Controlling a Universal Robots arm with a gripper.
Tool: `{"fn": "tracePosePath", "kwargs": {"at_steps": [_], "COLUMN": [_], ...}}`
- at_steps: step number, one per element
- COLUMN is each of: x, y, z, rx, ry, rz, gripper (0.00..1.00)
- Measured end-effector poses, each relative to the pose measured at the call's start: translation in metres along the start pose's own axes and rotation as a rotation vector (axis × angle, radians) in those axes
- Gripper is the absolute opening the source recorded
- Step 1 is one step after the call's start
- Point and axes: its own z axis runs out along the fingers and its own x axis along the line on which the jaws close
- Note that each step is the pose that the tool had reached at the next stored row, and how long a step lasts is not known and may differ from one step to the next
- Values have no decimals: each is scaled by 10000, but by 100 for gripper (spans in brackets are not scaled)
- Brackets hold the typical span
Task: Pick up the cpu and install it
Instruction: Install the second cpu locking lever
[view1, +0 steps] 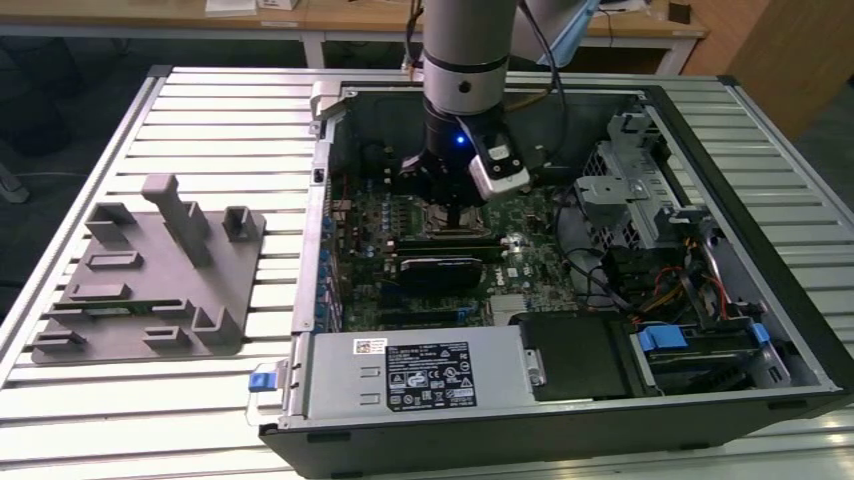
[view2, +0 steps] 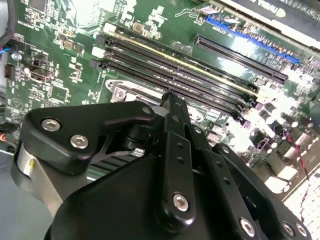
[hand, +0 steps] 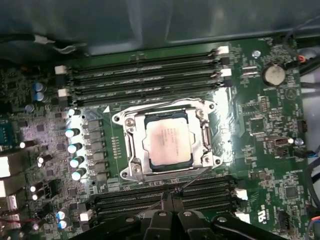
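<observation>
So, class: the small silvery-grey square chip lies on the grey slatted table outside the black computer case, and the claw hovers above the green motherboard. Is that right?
Not quite. The small silvery-grey square chip sits inside the silver-framed socket on the green motherboard, as the first wrist view shows. The claw does hover above the board.

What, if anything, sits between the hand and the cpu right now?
Nothing visible. In the first wrist view the cpu lies uncovered inside the socket frame, with the hand above the memory slots beside it.
</observation>
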Motion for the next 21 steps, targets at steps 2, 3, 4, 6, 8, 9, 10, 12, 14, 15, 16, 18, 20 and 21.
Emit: {"fn": "tracePosePath", "kwargs": {"at_steps": [2, 3, 4, 6, 8, 9, 10, 12, 14, 15, 16, 18, 20, 21], "x": [12, 19, 28, 46, 66, 70, 74, 84, 96, 103, 112, 132, 153, 163], "y": [-9, -16, -22, -35, -44, -46, -47, -56, -71, -80, -91, -110, -131, -140], "z": [12, 16, 20, 28, 39, 46, 54, 69, 81, 85, 89, 96, 102, 105], "rx": [-27, -37, -47, -70, -116, -183, -256, -369, -419, -430, -436, -443, -449, -452], "ry": [-1, -1, -1, -1, 4, 10, 17, 28, 32, 32, 32, 33, 33, 32], "rz": [-125, -184, -234, -320, -397, -444, -489, -569, -643, -678, -715, -791, -870, -910], "gripper": [11, 11, 11, 11, 11, 11, 11, 11, 11, 11, 11, 11, 11, 11]}}
